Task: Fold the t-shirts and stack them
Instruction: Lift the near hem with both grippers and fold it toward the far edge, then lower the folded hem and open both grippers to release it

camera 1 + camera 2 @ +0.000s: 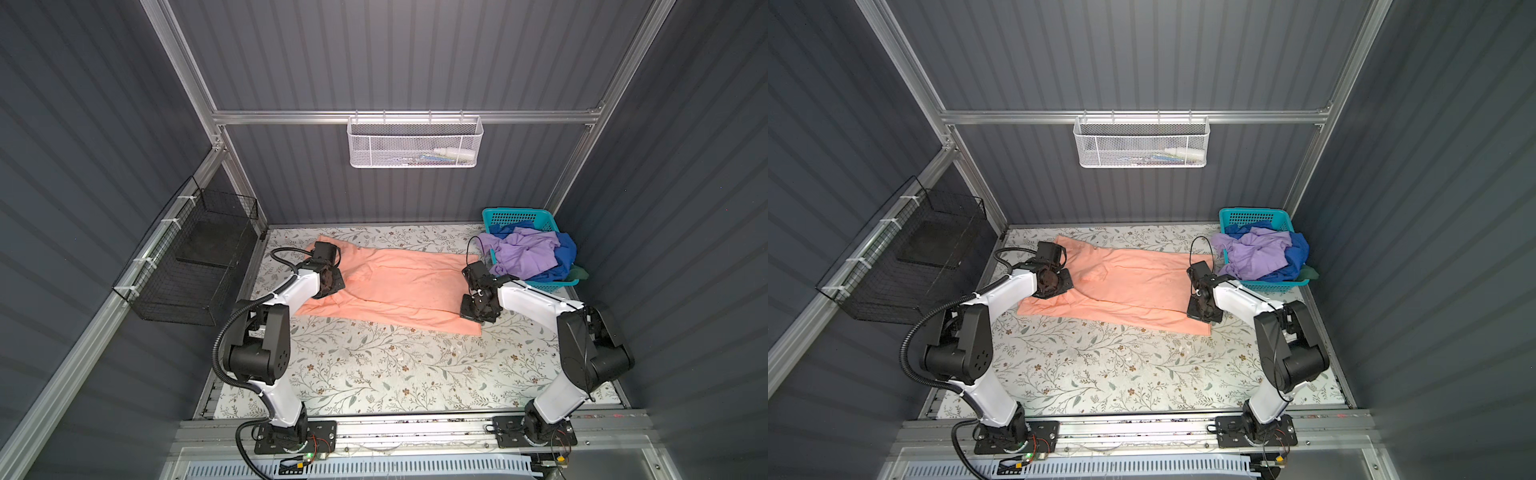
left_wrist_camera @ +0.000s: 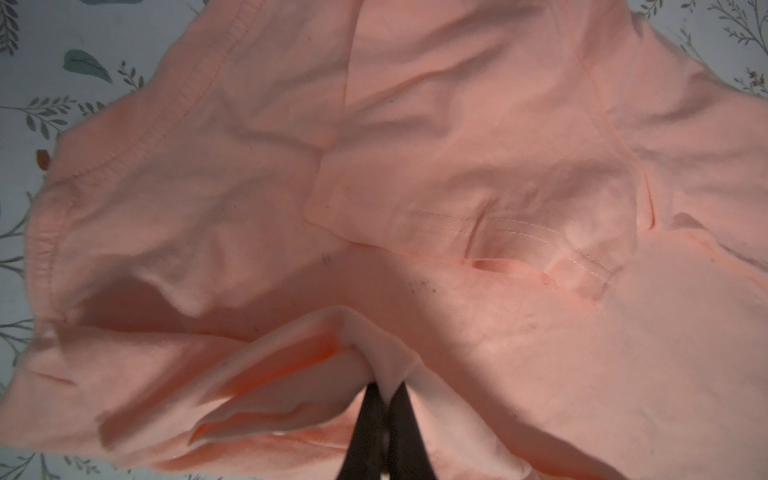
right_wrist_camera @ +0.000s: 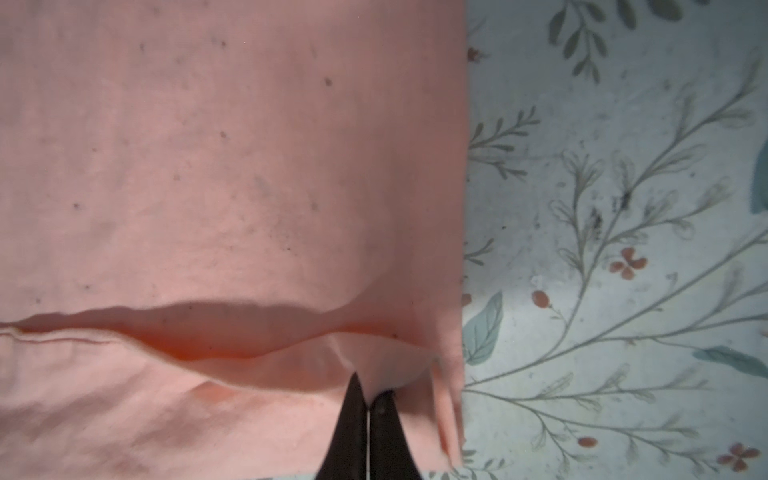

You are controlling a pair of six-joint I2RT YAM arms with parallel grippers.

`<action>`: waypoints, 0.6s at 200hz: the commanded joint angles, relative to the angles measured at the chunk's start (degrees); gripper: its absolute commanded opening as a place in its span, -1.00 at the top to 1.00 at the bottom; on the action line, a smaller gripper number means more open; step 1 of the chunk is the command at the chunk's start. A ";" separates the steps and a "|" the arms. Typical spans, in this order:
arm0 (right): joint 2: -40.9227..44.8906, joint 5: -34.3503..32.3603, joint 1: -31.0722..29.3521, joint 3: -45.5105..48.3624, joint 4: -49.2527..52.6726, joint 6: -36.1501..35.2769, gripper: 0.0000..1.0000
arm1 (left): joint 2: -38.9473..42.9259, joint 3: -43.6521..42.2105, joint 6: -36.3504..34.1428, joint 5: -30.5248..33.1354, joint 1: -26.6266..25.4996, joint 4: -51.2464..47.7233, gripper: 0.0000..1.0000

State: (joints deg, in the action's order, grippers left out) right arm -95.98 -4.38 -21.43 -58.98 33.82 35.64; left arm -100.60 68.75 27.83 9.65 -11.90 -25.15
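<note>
The left hand point(image 2: 388, 388) and right hand point(image 3: 368, 392) are each pinched shut on a fold of the peach shirt point(image 1: 399, 282).
The shirt lies flat, long axis side to side across the table point(image 1: 374, 365), collar end at the left hand, hem end at the right, so each arm serves its own end. The other shirts point(image 1: 528, 253) are heaped in the basket point(image 1: 517, 212) just behind the right hand.

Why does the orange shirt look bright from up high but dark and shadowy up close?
In both top views the peach-orange cloth t-shirt is evenly lit; in the left wrist view it looks dim, with deep shadows under raised folds near the left gripper; in the right wrist view a dark shadow band lies under a lifted fold by the right gripper.
</note>
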 commanded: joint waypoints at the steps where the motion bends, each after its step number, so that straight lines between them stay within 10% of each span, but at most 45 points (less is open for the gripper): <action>1: -0.60 -1.67 0.32 -1.39 0.50 -0.61 1.00 | -1.26 1.85 0.31 1.13 0.47 0.63 1.00; 120: -1.92 -4.67 1.27 -2.90 1.98 -0.23 1.00 | -0.80 1.70 1.99 4.14 0.91 3.23 1.00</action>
State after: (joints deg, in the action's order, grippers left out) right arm -97.45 -7.07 -20.64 -61.19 34.20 35.53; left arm -103.13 71.31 28.25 11.20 -11.73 -23.88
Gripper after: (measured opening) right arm 0.047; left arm 0.057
